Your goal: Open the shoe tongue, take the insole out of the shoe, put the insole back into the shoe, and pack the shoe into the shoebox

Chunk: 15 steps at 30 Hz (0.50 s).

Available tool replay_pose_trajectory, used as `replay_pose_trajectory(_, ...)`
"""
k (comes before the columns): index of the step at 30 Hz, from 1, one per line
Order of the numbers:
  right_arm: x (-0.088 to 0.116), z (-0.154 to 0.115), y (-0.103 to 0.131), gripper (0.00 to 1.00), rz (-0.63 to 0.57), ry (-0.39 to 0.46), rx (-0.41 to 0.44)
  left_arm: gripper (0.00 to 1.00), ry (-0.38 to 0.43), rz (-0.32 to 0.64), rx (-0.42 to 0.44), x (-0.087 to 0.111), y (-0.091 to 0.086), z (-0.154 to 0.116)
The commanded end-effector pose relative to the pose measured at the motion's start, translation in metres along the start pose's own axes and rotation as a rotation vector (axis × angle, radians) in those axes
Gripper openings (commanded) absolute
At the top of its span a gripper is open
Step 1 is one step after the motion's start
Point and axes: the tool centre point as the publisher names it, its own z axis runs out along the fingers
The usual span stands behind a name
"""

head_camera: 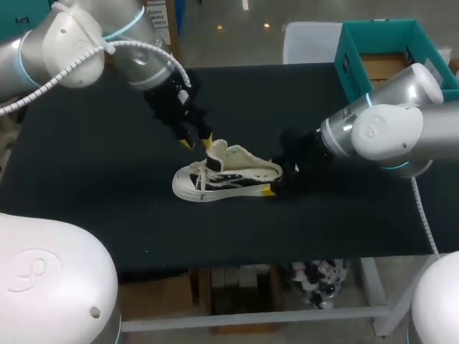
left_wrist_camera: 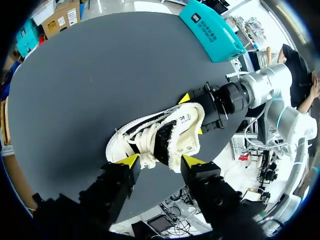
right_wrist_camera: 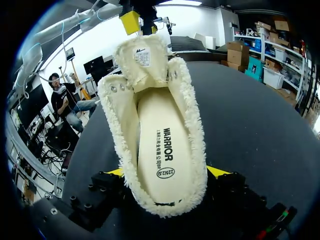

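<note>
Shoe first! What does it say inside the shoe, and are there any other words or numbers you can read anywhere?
"WARRIOR": big black letters on the insole inside the shoe.
Small line of characters beside that word: too small to read.
Oval stamp near the heel: holds numbers, too blurred to be sure.
Tongue tag: print too small to read.
White label on the teal shoebox: too blurred to read.

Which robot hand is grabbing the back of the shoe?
The right gripper pinches the shoe at its heel; the left gripper hovers open near the tongue.
</note>
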Motion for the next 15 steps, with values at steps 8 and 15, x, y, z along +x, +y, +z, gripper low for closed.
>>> replay_pose_trajectory(8,0.0,0.003,-0.003,0.0,-0.001,0.001,-0.003,0.0,-0.077,0.435,-0.225,0.032,-0.025,-0.019)
replay_pose_trajectory(15,0.0,0.003,-0.003,0.0,-0.001,0.001,-0.003,0.0,-0.214,0.909,-0.431,0.03,-0.014,-0.005)
